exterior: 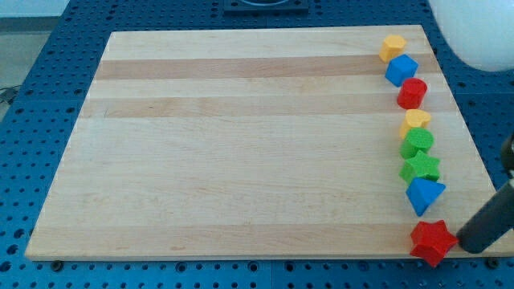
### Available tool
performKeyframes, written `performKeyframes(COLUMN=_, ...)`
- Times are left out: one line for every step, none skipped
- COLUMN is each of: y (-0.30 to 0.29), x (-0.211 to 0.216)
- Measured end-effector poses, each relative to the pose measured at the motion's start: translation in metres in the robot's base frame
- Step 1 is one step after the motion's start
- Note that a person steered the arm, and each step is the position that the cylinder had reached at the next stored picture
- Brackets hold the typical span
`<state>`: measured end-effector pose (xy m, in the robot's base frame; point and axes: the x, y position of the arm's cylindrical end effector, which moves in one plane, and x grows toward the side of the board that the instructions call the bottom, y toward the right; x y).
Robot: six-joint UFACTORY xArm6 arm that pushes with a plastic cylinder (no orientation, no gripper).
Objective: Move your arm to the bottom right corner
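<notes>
Rod enters from the view's right edge, low down, dark and straight, long axis slanting from upper right down to lower left. My tip [461, 246] sits at the board's bottom right corner, just beside the red star block [432, 242] on its right side; touching or a hair apart, cannot tell. No claw on this arm, only the bare rod, so nothing is held.

Wooden board [241, 144] lies on a blue perforated table [48, 72].

All blocks run in a column down the board's right edge, top to bottom:
- yellow block [393, 46], roughly hexagonal
- blue cube [401, 70], touching the yellow one
- red block [412, 93], rounded
- second yellow block [416, 120]
- green block [418, 142]
- green star-like block [421, 167]
- blue triangular block [423, 195]
- red star, lowest, at the bottom edge

No readable writing or labels anywhere
</notes>
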<state>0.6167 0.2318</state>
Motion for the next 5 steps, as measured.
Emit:
performKeyframes(y=-0.017, x=0.000)
performKeyframes(y=-0.036, x=0.000)
performKeyframes(y=-0.062, x=0.000)
performKeyframes(y=-0.094, x=0.000)
performKeyframes(y=-0.122, x=0.000)
